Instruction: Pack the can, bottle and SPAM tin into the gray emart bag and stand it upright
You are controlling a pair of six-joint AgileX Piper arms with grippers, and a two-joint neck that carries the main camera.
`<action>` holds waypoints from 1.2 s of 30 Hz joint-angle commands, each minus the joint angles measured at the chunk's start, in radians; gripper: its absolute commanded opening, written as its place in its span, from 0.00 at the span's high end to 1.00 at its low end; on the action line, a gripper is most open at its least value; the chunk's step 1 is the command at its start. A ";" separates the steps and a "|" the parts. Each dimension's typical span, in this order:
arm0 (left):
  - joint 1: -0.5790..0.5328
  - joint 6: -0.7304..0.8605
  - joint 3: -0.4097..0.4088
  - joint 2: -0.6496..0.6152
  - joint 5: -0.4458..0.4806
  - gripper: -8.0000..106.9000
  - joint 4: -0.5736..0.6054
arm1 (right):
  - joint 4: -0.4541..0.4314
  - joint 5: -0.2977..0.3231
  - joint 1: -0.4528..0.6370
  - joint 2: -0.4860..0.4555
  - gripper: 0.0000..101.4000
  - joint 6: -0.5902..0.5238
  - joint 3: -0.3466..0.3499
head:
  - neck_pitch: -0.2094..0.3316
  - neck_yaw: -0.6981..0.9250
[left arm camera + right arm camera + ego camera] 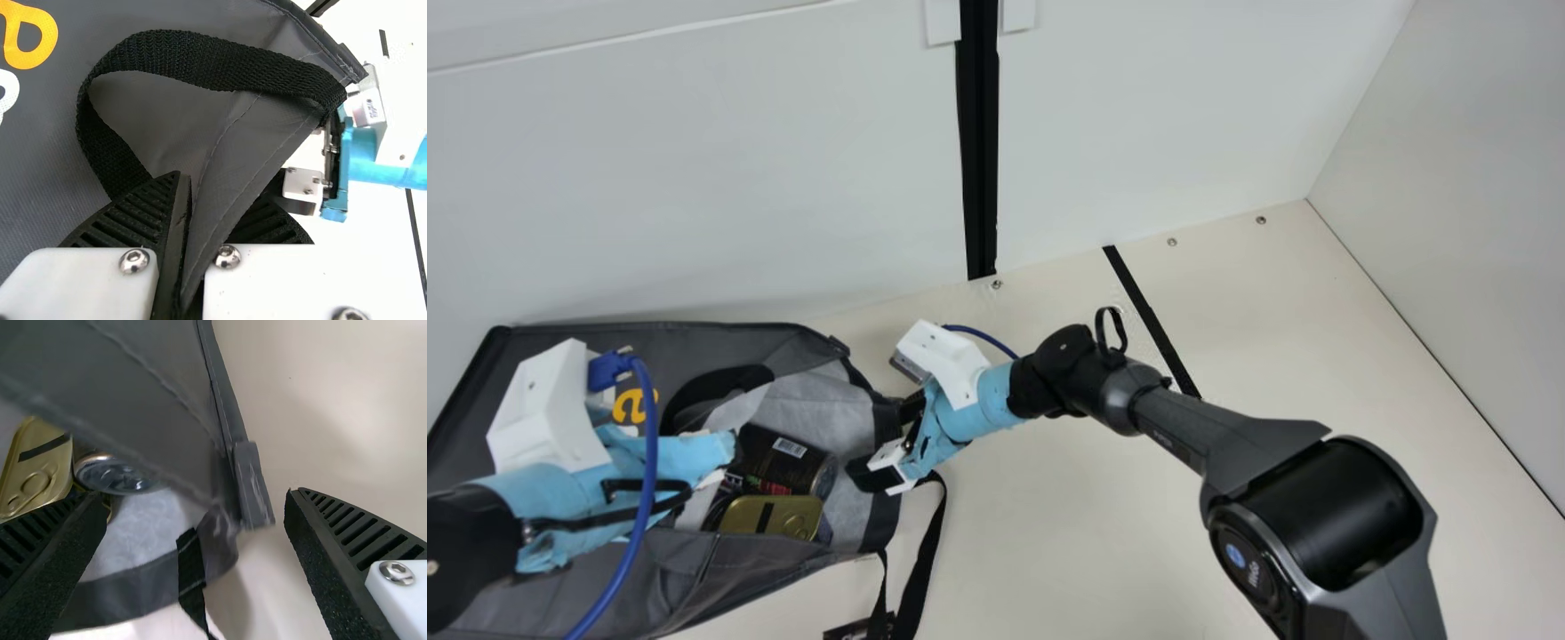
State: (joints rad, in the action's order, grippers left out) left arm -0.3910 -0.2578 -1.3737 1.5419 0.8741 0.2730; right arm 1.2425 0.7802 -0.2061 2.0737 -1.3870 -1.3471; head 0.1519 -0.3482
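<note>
The thick black elbow joint (1316,520) of the right arm lies nearest the camera, at the lower right of the main view. From it a black link (1183,427) runs inward to the right pincer (889,442), wrapped in pale blue beneath a white mount (947,360), at the bag's mouth.

The dark gray fabric emart bag (667,569) lies on its side on the cream worktop (1067,533), at the main view's left, not upright. Its long axis runs roughly from that view's left to right, with the black-edged mouth pointing right, toward the right pincer. A black webbing strap (925,551) trails from the mouth over the worktop.

Inside the mouth lies a dark cylindrical can (787,462) with a barcode, on its side; its long axis slants a little downward to the right, one metal-rimmed end toward the opening. Just beside it is the gold rounded-rectangular SPAM tin (769,517), long axis near level in the main view, ring-pull end toward the mouth, a black strip across its lid. I cannot tell where the bottle is.

The left pincer (671,453), also wrapped in pale blue, is over the bag; in its wrist view its ribbed black fingers are clamped on a fold of the bag's gray fabric, beside a black webbing loop (200,60).

The right pincer's ribbed fingers stand wide apart, with a gray fabric tab (253,483) on the bag's edge between them, ungripped.
</note>
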 commanded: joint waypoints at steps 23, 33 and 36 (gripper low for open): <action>0.000 0.000 0.000 0.000 0.000 1.00 0.000 | 0.024 0.076 -0.023 0.093 0.99 0.002 -0.081 | 0.023 -0.001; 0.000 0.000 0.000 0.000 0.000 1.00 0.000 | 0.081 0.211 0.023 0.078 1.00 0.051 -0.058 | 0.023 -0.001; 0.000 0.000 0.000 0.000 0.000 1.00 0.000 | 0.119 0.258 0.042 0.065 1.00 0.068 -0.038 | 0.023 -0.001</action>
State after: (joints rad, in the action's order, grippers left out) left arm -0.3910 -0.2578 -1.3737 1.5419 0.8741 0.2730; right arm 1.3364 1.0075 -0.1700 2.1430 -1.3215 -1.3907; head 0.1519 -0.3467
